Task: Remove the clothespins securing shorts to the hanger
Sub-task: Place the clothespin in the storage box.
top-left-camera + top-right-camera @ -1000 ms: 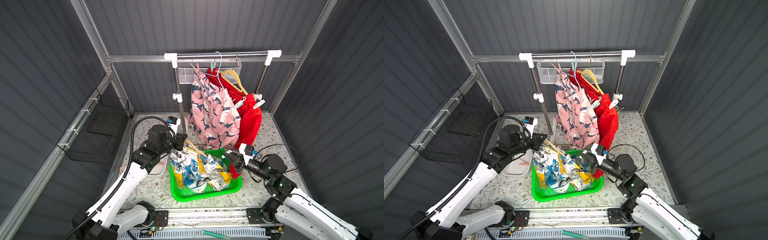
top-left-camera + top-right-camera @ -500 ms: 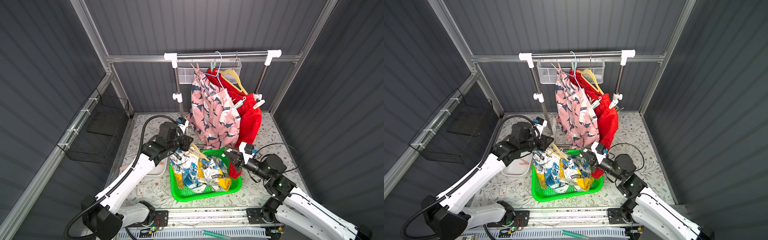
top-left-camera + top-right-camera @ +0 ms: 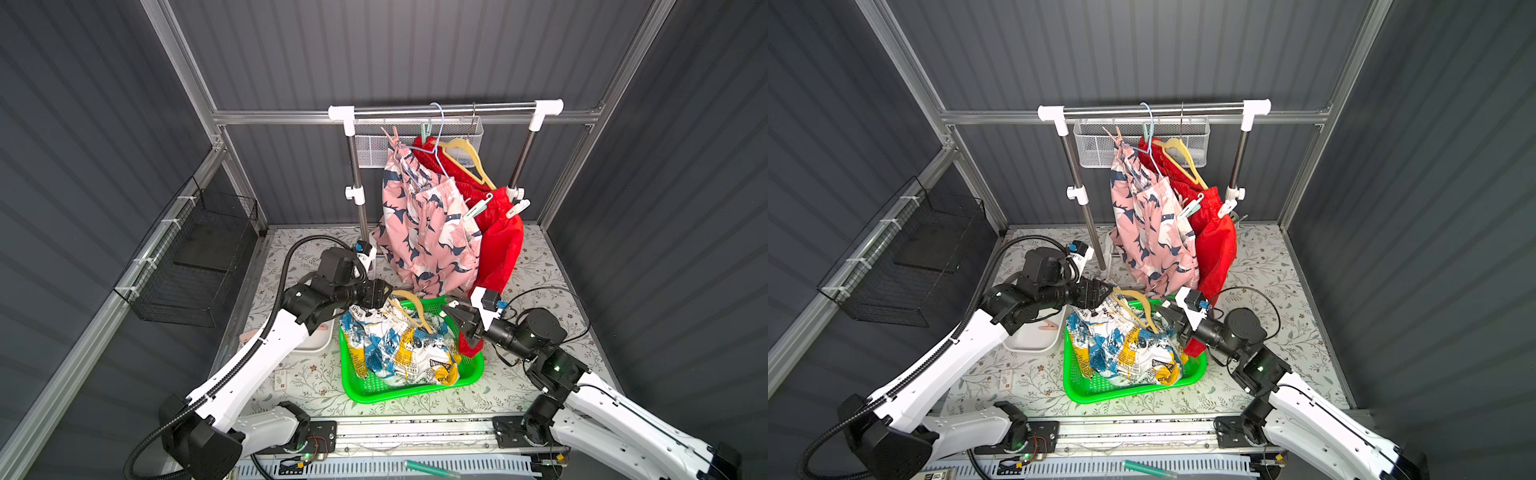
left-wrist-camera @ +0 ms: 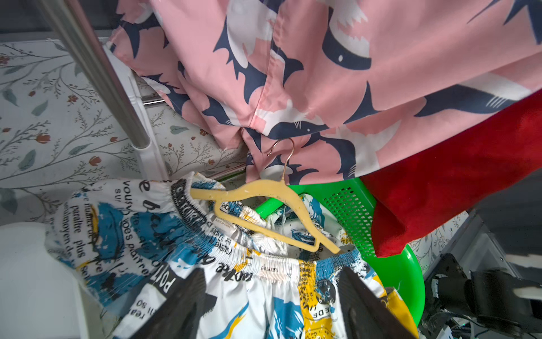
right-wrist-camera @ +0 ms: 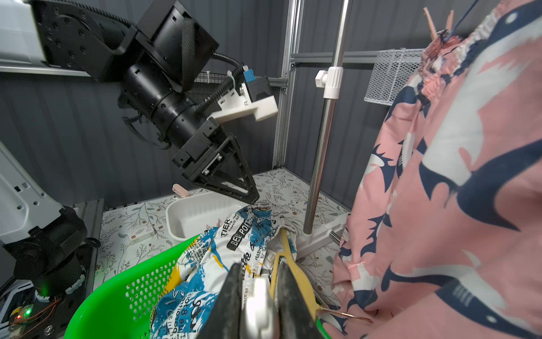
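Seen from above and from both wrists, the left gripper [image 4: 272, 305] was shut a second ago. Its jaws now stand wide apart above the printed shorts [image 3: 399, 353] and hold nothing. The shorts still lie bunched in the green basket [image 3: 411, 392], with their tan hanger [image 4: 264, 187] on top. The right gripper [image 5: 258, 274] is closed narrowly on a white peg [image 5: 259, 305] beside the hanger's end. Probably this pair is nearly freed. Pink shorts [image 3: 424, 232] and red shorts [image 3: 498, 237] hang from the rail [image 3: 444, 110], with pegs [image 3: 478, 206] still on.
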You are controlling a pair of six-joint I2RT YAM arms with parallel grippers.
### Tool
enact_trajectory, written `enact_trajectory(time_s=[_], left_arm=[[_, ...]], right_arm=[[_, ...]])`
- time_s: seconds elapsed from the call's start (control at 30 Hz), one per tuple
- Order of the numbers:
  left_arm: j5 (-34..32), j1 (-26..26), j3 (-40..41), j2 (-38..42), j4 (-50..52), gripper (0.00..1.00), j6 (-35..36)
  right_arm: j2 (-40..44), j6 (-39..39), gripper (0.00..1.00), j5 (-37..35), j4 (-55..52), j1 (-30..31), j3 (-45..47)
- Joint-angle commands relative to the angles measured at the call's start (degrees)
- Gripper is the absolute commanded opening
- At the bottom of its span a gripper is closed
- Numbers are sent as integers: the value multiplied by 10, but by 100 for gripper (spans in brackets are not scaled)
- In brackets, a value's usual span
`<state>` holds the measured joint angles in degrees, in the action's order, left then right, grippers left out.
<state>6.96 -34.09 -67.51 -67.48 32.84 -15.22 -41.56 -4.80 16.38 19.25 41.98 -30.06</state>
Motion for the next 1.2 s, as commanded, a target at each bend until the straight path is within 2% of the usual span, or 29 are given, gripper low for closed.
enact_trajectory(time_s=[0.0,0.2,0.3,0.4,0.5,0.7,0.9,1.17], left_arm=[[-55,-1,3,32,47,79,-5],[-185,0,-3,38,135,89,-40],[-215,8,3,33,156,93,-53],[-200,47,10,24,165,95,-55],[-155,115,21,22,154,96,-49],[-139,194,26,-15,143,97,-39],[-54,305,63,-37,90,98,-50],[-35,399,101,-24,39,100,-95]], right_arm=[[-15,-20,14,-15,-4,16,-24],[-66,-13,15,-23,32,52,-32],[-106,-11,15,-34,57,75,-41],[-154,-6,15,-39,86,96,-54],[-206,4,15,-42,112,115,-72],[-323,30,16,-54,165,151,-121],[-416,68,16,-90,192,176,-180],[-522,117,17,-150,214,205,-267]])
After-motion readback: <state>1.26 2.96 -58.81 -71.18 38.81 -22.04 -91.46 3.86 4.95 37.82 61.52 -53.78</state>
